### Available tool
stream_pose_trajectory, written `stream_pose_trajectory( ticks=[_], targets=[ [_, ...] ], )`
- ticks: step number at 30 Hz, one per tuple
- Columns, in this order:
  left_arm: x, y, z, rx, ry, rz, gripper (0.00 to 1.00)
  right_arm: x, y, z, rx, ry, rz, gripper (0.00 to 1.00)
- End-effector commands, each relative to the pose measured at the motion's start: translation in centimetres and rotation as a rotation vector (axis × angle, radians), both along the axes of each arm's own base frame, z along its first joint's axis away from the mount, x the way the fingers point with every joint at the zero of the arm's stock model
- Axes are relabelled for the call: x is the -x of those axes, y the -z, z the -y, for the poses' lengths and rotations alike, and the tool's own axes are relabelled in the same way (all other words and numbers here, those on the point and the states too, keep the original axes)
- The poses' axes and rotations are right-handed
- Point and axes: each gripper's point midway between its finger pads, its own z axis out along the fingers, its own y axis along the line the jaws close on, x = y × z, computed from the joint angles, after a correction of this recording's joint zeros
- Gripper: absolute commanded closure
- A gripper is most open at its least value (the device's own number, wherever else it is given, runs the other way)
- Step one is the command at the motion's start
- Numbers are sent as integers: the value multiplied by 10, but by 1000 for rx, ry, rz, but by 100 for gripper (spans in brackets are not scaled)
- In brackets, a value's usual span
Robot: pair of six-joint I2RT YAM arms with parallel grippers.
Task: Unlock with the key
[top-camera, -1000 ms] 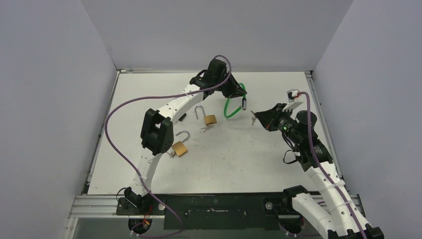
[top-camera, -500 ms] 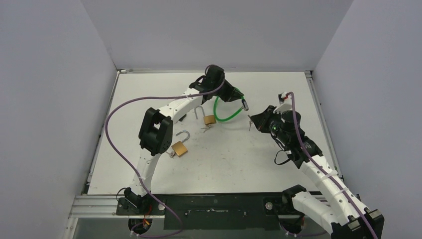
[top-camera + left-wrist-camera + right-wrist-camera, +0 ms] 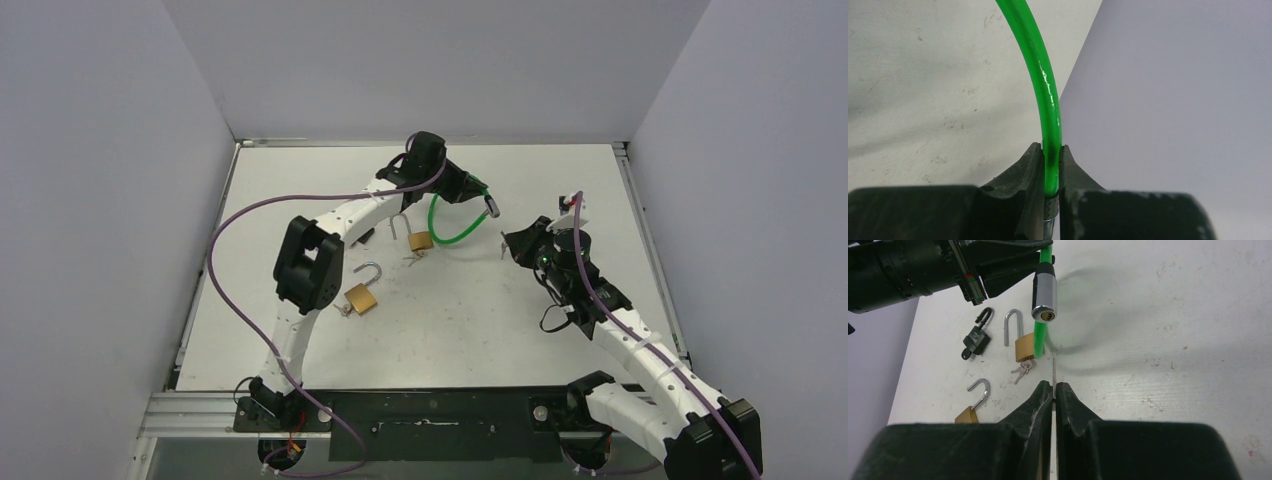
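**Robotics laboratory test cell.** A scuffed white table (image 3: 500, 330) is boxed in on three sides by plain grey walls (image 3: 100, 200), with an aluminium rail (image 3: 190, 408) along its near edge. The left arm (image 3: 330, 225) and right arm (image 3: 640, 350), both white and black, are mounted at that edge, each trailing a purple cable (image 3: 212, 262). The objects are bare hardware: brass padlocks (image 3: 362, 298), a black padlock (image 3: 975, 340), a green cable lock (image 3: 1044, 292) and keys.
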Motion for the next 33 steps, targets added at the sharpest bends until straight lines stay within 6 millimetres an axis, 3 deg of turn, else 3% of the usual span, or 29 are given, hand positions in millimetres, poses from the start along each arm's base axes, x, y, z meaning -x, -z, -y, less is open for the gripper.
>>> stream_pose_trajectory(
  ticks=[1,23,33],
  targets=[
    [4,-66,0,114,7,88,100,-14,-29,-5,-92,29,130,100],
    [13,-73,2,143,51,108,100,-32,-35,-3,-138,69,156,100],
    [15,-71,0,137,55,109,100,-30,-42,-1,-161,75,180,100]
  ],
)
